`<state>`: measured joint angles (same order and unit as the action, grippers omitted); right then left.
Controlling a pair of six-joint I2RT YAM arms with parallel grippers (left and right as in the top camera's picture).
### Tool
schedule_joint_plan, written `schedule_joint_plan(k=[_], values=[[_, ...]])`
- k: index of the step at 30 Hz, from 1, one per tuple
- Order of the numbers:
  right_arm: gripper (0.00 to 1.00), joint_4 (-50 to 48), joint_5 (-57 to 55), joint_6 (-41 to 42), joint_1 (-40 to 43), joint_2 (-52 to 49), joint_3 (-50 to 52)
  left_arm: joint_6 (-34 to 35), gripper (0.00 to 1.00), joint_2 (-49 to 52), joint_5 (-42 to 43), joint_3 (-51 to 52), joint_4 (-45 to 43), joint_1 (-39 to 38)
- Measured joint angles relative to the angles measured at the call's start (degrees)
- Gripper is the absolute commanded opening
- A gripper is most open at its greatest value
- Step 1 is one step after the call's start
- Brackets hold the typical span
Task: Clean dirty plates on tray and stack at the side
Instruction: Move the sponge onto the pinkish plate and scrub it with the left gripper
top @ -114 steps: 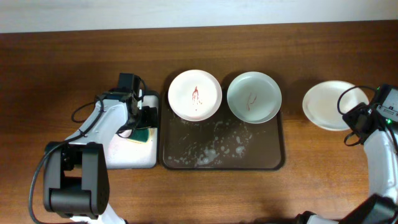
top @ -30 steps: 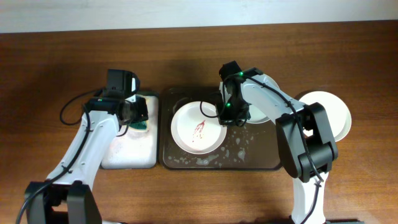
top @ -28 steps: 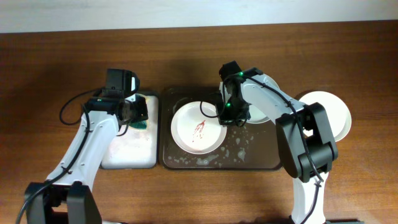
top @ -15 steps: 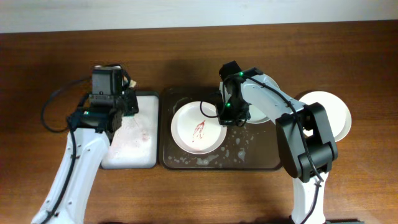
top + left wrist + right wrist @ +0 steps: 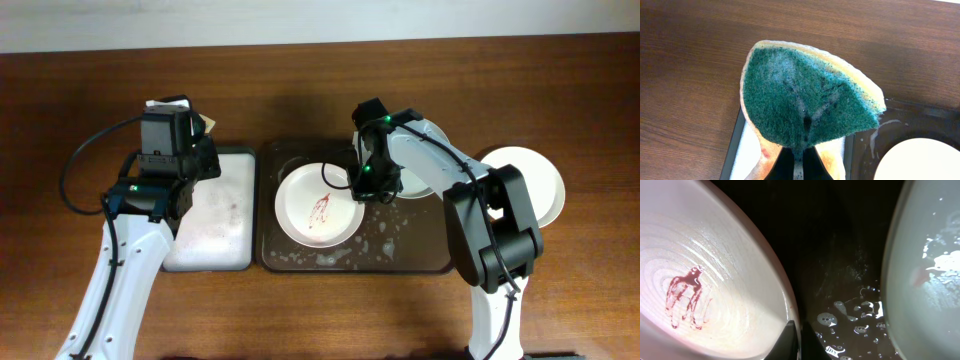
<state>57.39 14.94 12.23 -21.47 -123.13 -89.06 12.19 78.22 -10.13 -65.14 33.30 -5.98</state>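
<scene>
The dark brown rectangular tray (image 5: 446, 258) holds a red-smeared round white plate (image 5: 312, 212) — right gripper (image 5: 362, 193) pinching its rim; left gripper (image 5: 799, 166) clamps a green sponge (image 5: 801, 102).

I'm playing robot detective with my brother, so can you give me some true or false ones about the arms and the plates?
1. The left gripper holds a green sponge. True.
2. The right gripper pinches the rim of the smeared plate. True.
3. The smeared plate lies outside the tray. False: it lies on the tray.
4. All three plates are stacked beside the tray. False: only the side plate is off the tray, to its right. The smeared plate and a second plate are on the tray.
</scene>
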Motion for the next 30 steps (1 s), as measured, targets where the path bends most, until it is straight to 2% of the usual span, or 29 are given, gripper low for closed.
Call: schedule_joint_plan(k=[5, 9, 13, 15, 19, 22, 25, 28, 30], values=[[0.04, -0.02, 0.0, 0.02, 0.0, 0.0, 0.0, 0.0, 0.0, 0.11, -0.66, 0.0, 1.2, 0.0], [0.04, 0.0, 0.13, 0.02, 0.0, 0.0, 0.0, 0.0, 0.0, 10.25, -0.31, -0.11, 5.49, 0.0], [0.04, 0.0, 0.13, -0.02, 0.0, 0.0, 0.0, 0.02, 0.0, 16.85, 4.35, -0.17, 9.22, 0.0], [0.04, -0.02, 0.15, 0.0, 0.0, 0.0, 0.0, -0.85, 0.0, 16.83, 8.2, -1.95, 11.91, 0.0], [0.04, 0.0, 0.15, 0.02, 0.0, 0.0, 0.02, -1.2, 0.0, 16.28, 26.03, -5.79, 9.57, -2.14], [0.04, 0.0, 0.13, 0.0, 0.0, 0.0, 0.04, 5.07, 0.0, 16.31, 29.7, -5.64, 5.33, -8.41], [0.04, 0.0, 0.13, 0.02, 0.0, 0.0, 0.04, 15.89, 0.0, 19.02, 30.34, -5.64, 0.24, -15.04], [0.04, 0.0, 0.15, 0.02, 0.0, 0.0, 0.04, 25.66, 0.0, 24.61, 27.71, -5.62, -0.81, -17.53], [0.04, 0.0, 0.15, 0.0, 0.0, 0.0, 0.04, 28.46, 0.0, 26.45, 26.99, -5.57, -1.64, -18.43]])
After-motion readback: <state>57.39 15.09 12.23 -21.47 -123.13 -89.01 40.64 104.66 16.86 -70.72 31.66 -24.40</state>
